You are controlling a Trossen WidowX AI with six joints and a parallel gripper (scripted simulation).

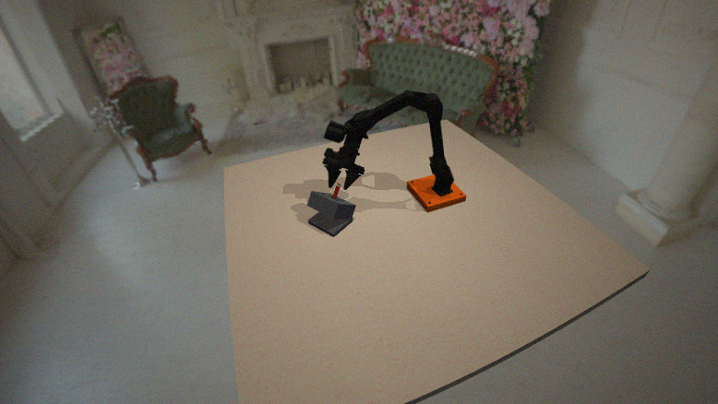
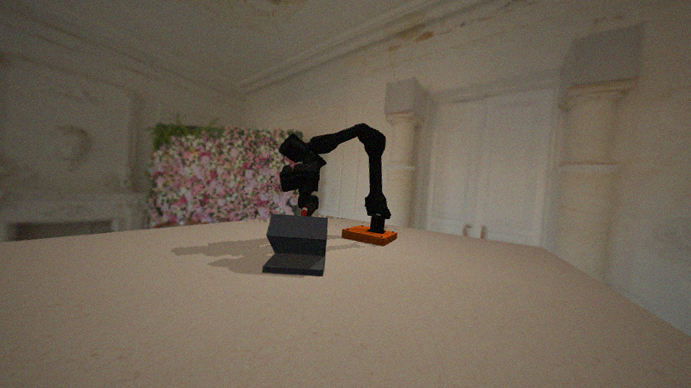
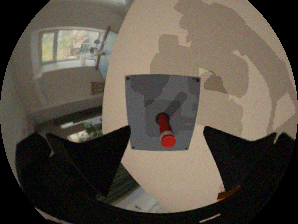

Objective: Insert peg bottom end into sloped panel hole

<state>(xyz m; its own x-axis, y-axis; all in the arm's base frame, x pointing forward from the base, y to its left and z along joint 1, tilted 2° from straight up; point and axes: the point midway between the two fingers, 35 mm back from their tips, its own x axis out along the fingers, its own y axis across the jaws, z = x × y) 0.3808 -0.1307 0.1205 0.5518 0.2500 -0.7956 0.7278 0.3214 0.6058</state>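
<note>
The round red peg (image 1: 336, 191) (image 2: 303, 211) (image 3: 164, 129) stands in the hole of the grey sloped panel (image 1: 325, 202) (image 2: 298, 227) (image 3: 140, 120), its upper part sticking out of the face. It has a light band near its top. How deep its bottom end sits is hidden inside the panel. My gripper (image 1: 338, 187) (image 3: 169, 130) is wide open, with one finger on each side of the peg and clear of it. The fingertips are around and above the peg's top in the top view. In the exterior view the fingers are partly hidden behind one another.
The panel's base plate (image 1: 331, 224) (image 2: 293, 264) rests on the wooden table (image 1: 401, 301) (image 2: 382, 331). The arm's orange base (image 1: 436, 193) (image 2: 369, 234) stands behind and to the right of the panel in the top and exterior views. Shadows of the arm lie on the table and panel.
</note>
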